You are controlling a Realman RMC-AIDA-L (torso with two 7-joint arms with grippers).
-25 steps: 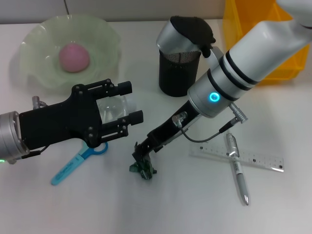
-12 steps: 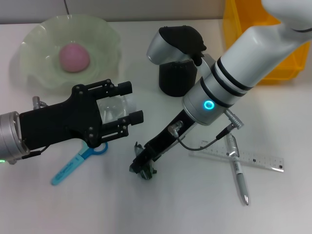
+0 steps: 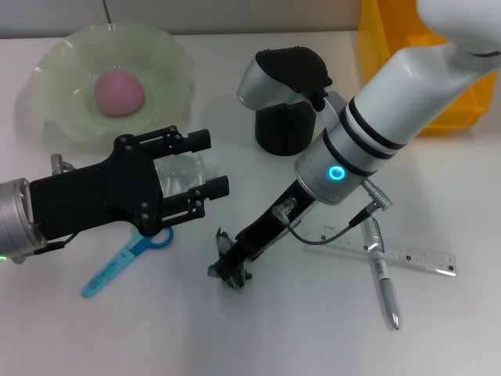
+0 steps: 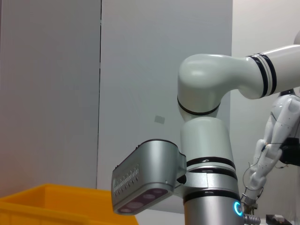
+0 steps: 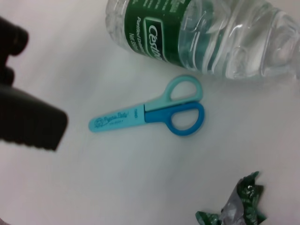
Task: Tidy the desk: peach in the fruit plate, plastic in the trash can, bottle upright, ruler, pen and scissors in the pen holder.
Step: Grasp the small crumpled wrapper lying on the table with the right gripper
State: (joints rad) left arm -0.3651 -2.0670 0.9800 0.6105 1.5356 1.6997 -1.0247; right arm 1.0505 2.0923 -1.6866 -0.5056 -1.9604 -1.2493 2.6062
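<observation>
My left gripper (image 3: pixel 208 164) hovers open over the clear bottle (image 3: pixel 186 168), which lies on its side with a green label (image 5: pixel 211 33). My right gripper (image 3: pixel 232 261) is down at the crumpled green plastic (image 3: pixel 232 276), touching it; the plastic (image 5: pixel 240 202) also shows in the right wrist view. Blue scissors (image 3: pixel 125 260) (image 5: pixel 150 112) lie flat beside the bottle. The pink peach (image 3: pixel 120 92) rests in the pale green fruit plate (image 3: pixel 55 70). A clear ruler (image 3: pixel 411 255) and a pen (image 3: pixel 383 274) lie crossed at the right. The black mesh pen holder (image 3: pixel 280 133) is partly hidden by my right arm.
A yellow bin (image 3: pixel 377 47) (image 4: pixel 47 206) stands at the back right, behind my right arm. In the right wrist view a dark part of the left gripper (image 5: pixel 28 122) sits at the edge. The white table top runs on below the plastic and pen.
My right arm has swung a little to the left and its gripper has settled lower onto the green plastic. The left gripper, bottle and other items have not moved.
</observation>
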